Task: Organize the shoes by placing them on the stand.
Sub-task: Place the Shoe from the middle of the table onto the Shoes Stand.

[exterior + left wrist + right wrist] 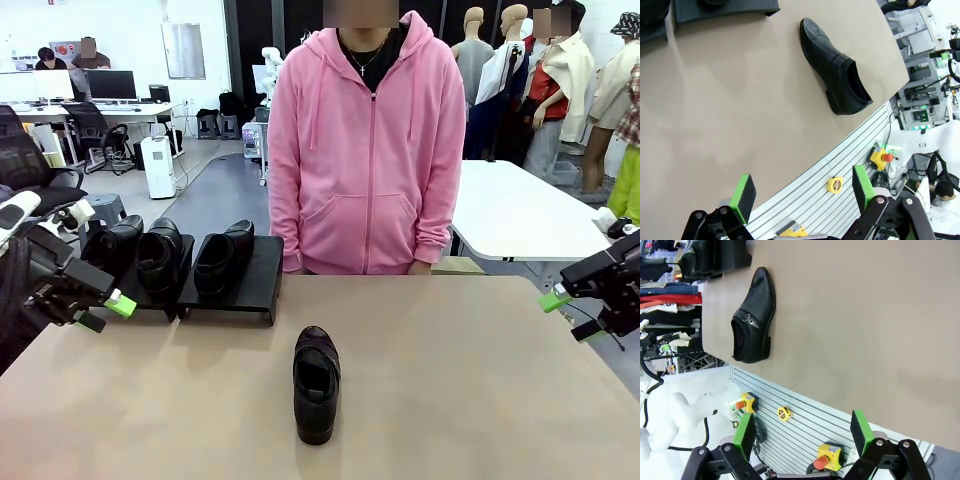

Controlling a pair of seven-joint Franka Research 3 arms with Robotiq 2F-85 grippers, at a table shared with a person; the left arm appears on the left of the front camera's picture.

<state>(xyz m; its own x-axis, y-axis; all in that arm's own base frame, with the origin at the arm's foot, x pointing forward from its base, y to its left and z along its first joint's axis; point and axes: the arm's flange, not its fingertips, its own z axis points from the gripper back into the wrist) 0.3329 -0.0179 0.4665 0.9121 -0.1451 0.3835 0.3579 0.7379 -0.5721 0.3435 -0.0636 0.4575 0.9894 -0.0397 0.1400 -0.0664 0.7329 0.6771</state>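
One black glossy shoe (316, 383) lies alone on the tan table, toe toward the far side; it also appears in the wrist views (837, 70) (755, 315). The low black stand (255, 278) sits at the far left. Its left platform carries two shoes (110, 245) (160, 255), and its right platform carries one shoe (222, 258) on its left half. My left gripper (107, 313) hovers open at the left edge, in front of the stand. My right gripper (570, 317) hovers open at the right edge. In both wrist views the grippers (802, 192) (802, 432) are spread and hold nothing.
A person in a pink hoodie (365, 150) stands at the far edge, hands out of sight. Below the table's near edge lie a yellow tape measure (835, 184) and an emergency-stop button (881, 156). A white table (520, 210) stands behind on the right.
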